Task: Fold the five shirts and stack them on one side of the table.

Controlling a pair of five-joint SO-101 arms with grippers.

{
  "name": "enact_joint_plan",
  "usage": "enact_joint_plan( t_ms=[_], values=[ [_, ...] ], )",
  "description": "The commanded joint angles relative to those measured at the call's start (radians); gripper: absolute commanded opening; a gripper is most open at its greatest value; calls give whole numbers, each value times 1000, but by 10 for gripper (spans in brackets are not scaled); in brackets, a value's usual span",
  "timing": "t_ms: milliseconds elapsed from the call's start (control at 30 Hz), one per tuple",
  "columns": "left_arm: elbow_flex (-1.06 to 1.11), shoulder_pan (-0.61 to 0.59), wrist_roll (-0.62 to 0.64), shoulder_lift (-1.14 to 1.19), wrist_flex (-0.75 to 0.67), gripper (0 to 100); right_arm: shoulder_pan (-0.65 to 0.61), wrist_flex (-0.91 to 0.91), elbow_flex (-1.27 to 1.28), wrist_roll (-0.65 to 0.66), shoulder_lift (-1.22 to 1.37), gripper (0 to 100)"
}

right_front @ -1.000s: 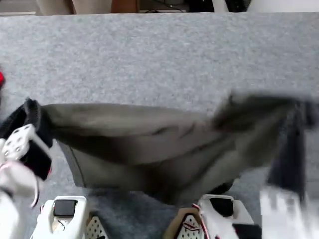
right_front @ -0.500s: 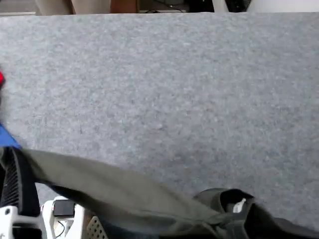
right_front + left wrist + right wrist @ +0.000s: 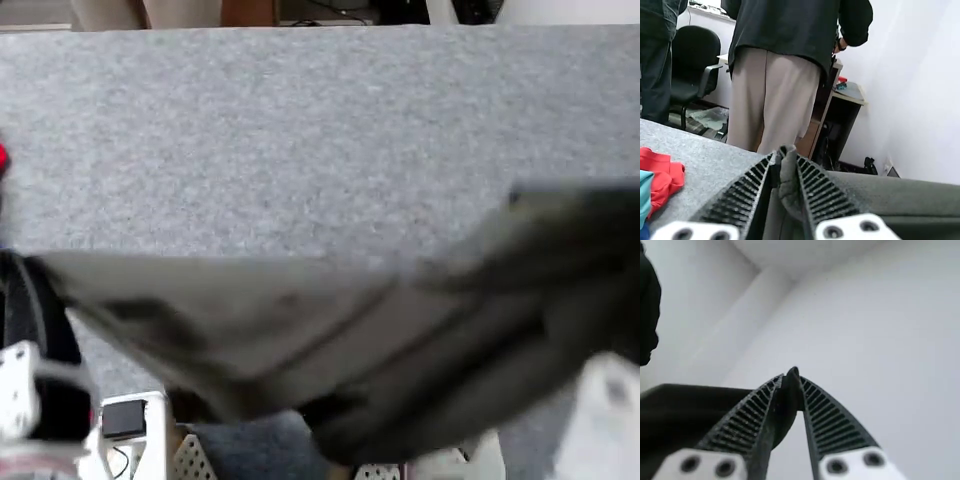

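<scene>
One shirt (image 3: pixel 330 340), olive-grey, hangs stretched in the air over the near part of the surface (image 3: pixel 320 130). It spans the high view from the left edge to the right, and its right end sits farther away than its left. The middle sags toward the near edge, and I cannot tell whether the lower hem brushes the surface.

The left gripper (image 3: pixel 785 152) has its ribbed fingers (image 3: pixel 752 182) drawn narrow on a fold of the shirt's left end, with the cloth bulging up between them. The right gripper (image 3: pixel 791 377) is pinched just as tightly, a dark tuck of the same shirt caught between its fingers (image 3: pixel 832 415). So each arm holds one end and the shirt is carried between them.

A red cloth (image 3: pixel 657 172) lies bunched on the surface near the left gripper, with a teal cloth (image 3: pixel 642 195) just beside it. Both are likely shirts waiting their turn. A red scrap at the left edge of the high view fits that pile.

The task looks to be at an early point. This shirt is spread between the arms but not yet laid flat, and none of its folds is made. The two bunched cloths are unfolded as well. What is left is to lay this shirt down, fold it and set it to one side, then do the same with the others. How many of the five remain cannot be counted.
</scene>
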Motion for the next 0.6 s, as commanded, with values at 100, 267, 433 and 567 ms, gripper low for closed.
enact_joint_plan(
  t_ms=[100,267,433,567],
  values=[
    [388,-6,-2,8,-358,18,2,-31,306,8,5,5],
    [634,-5,-2,12,-687,18,-140,-173,657,121,54,5],
    [749,-5,-5,111,-961,18,-186,-442,935,153,145,4],
    [781,-5,-6,255,-1106,18,-186,-620,1030,153,239,4]
  ],
)
